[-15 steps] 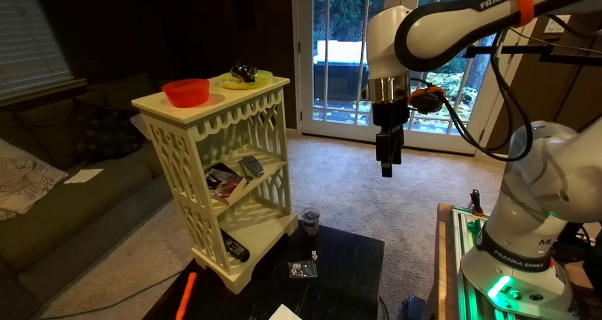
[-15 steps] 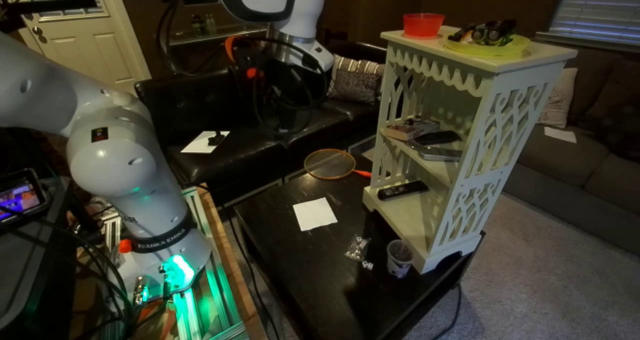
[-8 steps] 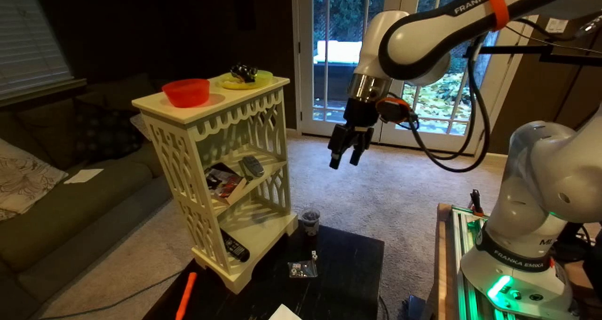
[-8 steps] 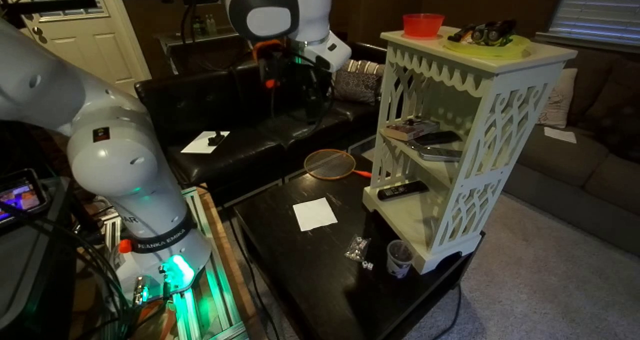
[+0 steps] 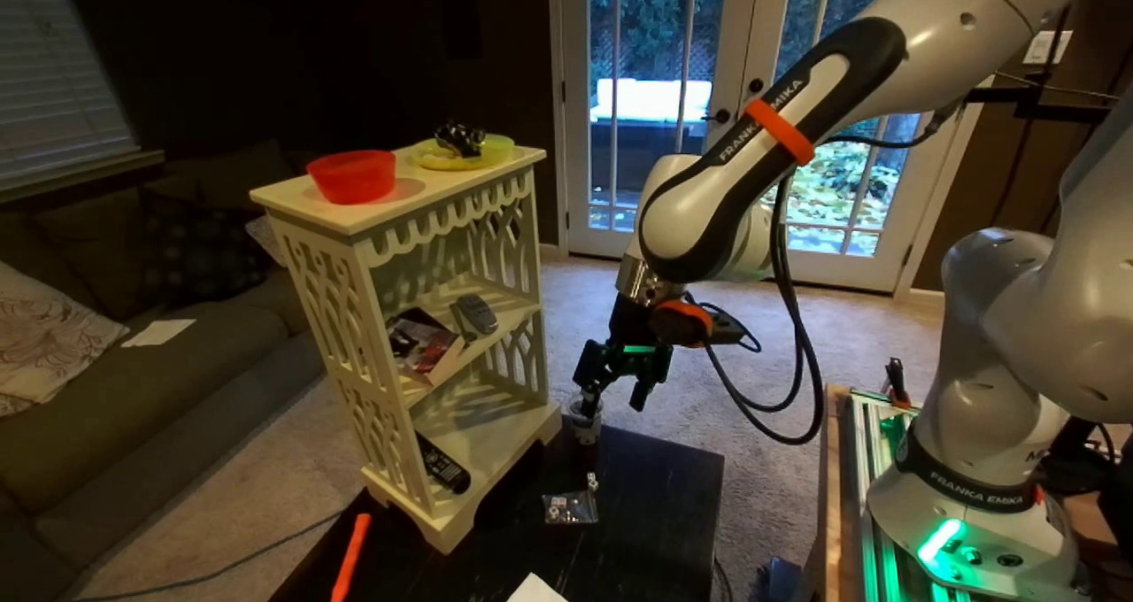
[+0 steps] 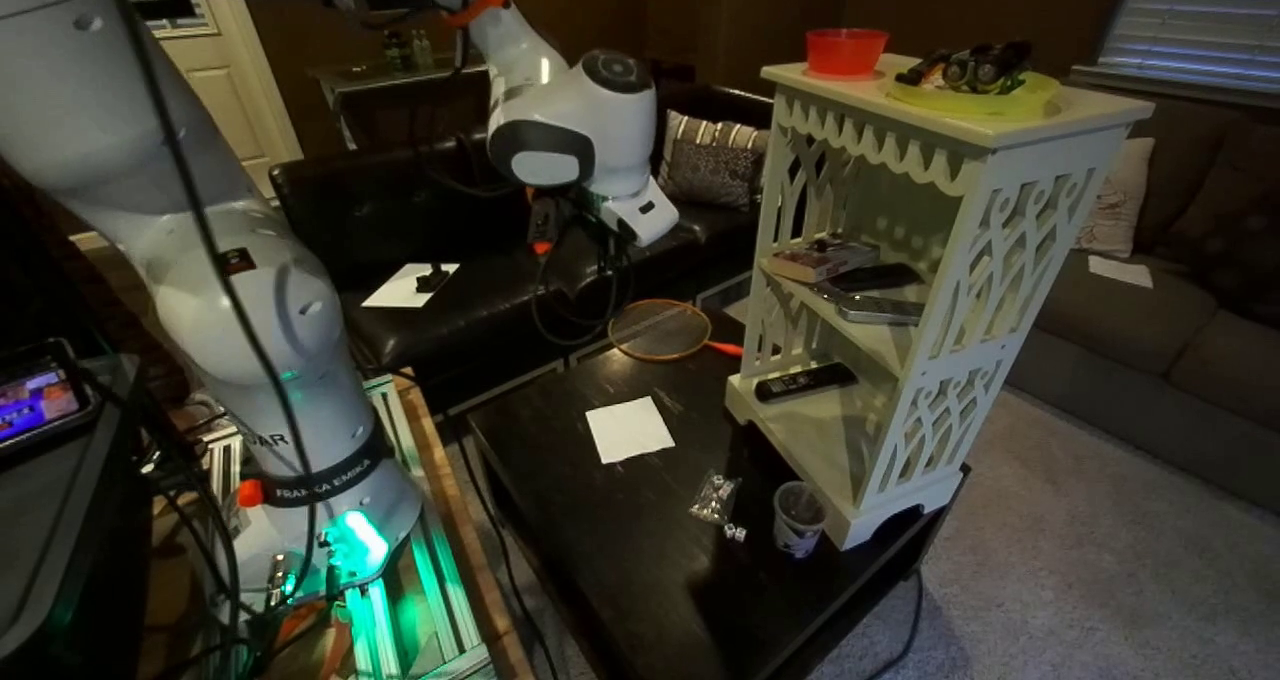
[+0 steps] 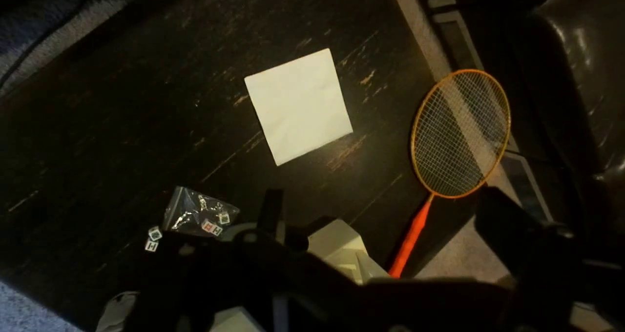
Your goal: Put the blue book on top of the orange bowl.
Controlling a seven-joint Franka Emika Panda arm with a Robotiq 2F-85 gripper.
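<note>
Your book (image 5: 423, 341) lies flat on the middle shelf (image 5: 513, 301) of the cream cabinet (image 5: 443, 205), left of centre in an exterior view, its dark cover, with red and pale patches, facing up. To its right, on the same shelf, you have a grey handheld device (image 5: 475, 312). Higher, in the upper left of that frame, the orange bowl (image 5: 352, 177) stands upright on top of the cabinet; right of it is a yellow-green plate (image 5: 447, 161) bearing a dark object (image 5: 458, 137) too jumbled to name. Below the book, a black remote (image 5: 443, 463) rests on the bottom shelf (image 5: 487, 416).

Your gripper (image 5: 615, 398) hangs slightly tilted, right of the cabinet and just below the middle of the same frame, well apart from book and bowl. Its fingers (image 7: 508, 224) stand wide apart and have hold of nothing; in the wrist view you see them at the lower centre and lower right.

In an exterior view a cup (image 6: 798, 522) stands at the lower right, near the foot of the cabinet, with the gripper well away from it. The cup shares the dark table (image 7: 161, 127) with what your wrist view shows: a white sheet (image 7: 299, 106) above centre, a clear bag (image 7: 190, 207) of small cubes (image 7: 211, 228) at the lower left, two loose cubes (image 7: 151, 245) just beside the bag, and at the right an orange racket (image 7: 456, 136), its head reaching over the table's edge.
</note>
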